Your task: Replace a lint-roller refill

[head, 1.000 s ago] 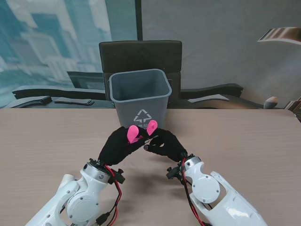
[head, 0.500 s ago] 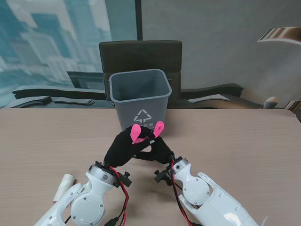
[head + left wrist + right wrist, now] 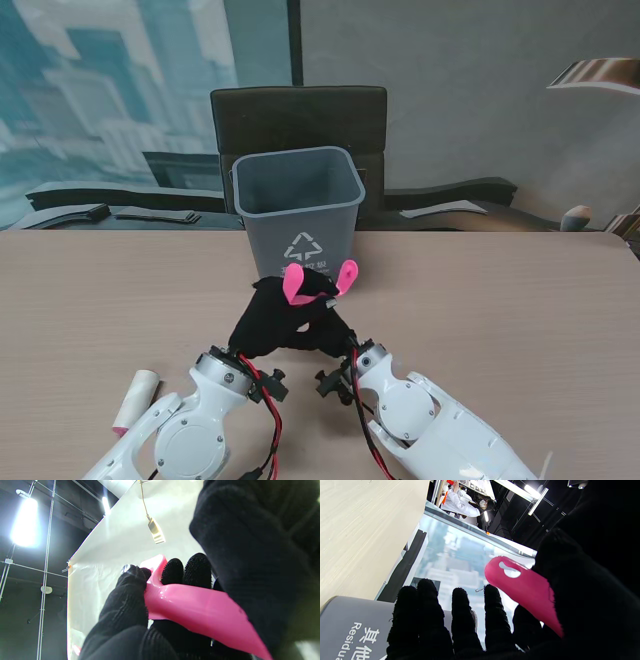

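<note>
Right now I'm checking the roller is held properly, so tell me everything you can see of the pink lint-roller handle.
The pink lint-roller handle looks like glossy moulded plastic. Two flat pink ends stick up out of the black-gloved hands; one has a hanging hole, seen in the right wrist view. The left hand is closed around it; the right hand is pressed against the left, its grip unclear. It is held above the table, just in front of the grey bin. Its roller end is hidden.

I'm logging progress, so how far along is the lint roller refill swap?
Midway, it seems. The left hand, with the right hand against it, holds the pink handle near the grey bin. A white roll lies on the table, not yet fitted. Whether the old one was binned isn't visible.
</note>
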Motion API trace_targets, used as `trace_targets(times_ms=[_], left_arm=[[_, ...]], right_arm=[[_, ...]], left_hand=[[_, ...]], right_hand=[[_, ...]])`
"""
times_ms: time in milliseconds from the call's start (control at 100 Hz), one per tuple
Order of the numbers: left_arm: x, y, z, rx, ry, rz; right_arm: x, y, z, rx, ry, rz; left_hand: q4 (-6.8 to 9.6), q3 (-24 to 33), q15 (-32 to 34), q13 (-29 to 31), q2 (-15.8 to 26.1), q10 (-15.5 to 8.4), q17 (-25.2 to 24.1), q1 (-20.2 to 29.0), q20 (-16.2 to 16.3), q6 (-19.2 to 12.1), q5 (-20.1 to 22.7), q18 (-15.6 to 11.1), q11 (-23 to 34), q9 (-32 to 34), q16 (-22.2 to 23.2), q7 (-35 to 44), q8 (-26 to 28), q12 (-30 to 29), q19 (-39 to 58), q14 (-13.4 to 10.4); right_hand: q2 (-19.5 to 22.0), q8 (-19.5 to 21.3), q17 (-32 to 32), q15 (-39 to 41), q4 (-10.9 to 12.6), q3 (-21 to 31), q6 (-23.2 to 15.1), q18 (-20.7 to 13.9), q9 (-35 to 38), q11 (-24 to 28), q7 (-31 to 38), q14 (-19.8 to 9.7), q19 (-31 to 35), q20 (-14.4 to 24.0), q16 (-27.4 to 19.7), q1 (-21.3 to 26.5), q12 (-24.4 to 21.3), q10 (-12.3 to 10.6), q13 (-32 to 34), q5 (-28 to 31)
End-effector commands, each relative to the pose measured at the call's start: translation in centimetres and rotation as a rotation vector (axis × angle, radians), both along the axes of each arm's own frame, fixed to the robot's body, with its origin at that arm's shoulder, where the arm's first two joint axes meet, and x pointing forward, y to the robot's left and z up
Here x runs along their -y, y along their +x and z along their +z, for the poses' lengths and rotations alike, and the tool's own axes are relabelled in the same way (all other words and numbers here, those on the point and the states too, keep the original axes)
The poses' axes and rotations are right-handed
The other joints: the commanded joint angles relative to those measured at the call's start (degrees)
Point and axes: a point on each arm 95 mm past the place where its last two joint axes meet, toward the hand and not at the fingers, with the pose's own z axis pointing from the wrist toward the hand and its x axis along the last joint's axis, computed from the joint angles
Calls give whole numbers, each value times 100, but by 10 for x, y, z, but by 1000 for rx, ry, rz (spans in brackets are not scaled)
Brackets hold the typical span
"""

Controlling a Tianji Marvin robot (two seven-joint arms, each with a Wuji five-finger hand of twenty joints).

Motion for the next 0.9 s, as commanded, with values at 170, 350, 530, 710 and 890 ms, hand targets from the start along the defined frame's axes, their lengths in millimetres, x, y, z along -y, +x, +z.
trace_targets(times_ms=[170,350,530,710,890], left_arm=[[8,-4,1,-32,-18,-25],[7,-4,1,-35,-15,-20],[6,-3,1,-29,-9,-7],[3,-1,2,-20,0,15],[1,0,3,-15,4,25]], right_arm=[[-14,-9,2,-12,60,12],[-14,-11,3,-29,94,-11],[-11,-12,5,-28,107,-20],[-7,-11,5,-20,97,-27],[-5,-11,5,-13,105,-48]], left_hand=[[-40,11,-166,-223,624,-620,-75,566,-144,-234,-171,-261,-14,-134,-133,144,75,-138,-143,-277],[-43,8,-191,-218,628,-634,-71,558,-150,-243,-182,-270,-29,-133,-139,159,78,-141,-158,-286],[-49,3,-211,-226,643,-664,-73,543,-152,-265,-202,-277,-50,-144,-143,171,83,-151,-165,-307],[-52,4,-235,-225,654,-669,-72,542,-157,-259,-227,-283,-60,-155,-153,177,85,-156,-175,-327],[-54,2,-243,-237,657,-671,-73,544,-163,-258,-242,-295,-60,-166,-154,186,88,-154,-187,-330]], right_hand=[[564,-19,833,267,-85,436,-143,-801,1267,185,553,-1539,548,86,38,557,-84,-223,1175,926],[1290,-481,1518,630,-683,99,-384,-728,2512,262,1461,-1455,996,370,369,1117,63,-177,2242,1779],[1611,-1343,1911,1021,-856,-380,-637,-543,3278,376,2957,-1332,1275,669,678,1391,176,-115,2867,1982],[1380,-782,1860,1067,-792,-319,-461,-383,3185,371,2267,-1228,1184,824,888,728,345,-14,2783,2219],[1413,75,1654,864,-100,-300,-281,-289,2896,275,1267,-1193,1024,801,793,-134,294,9,2519,2415]])
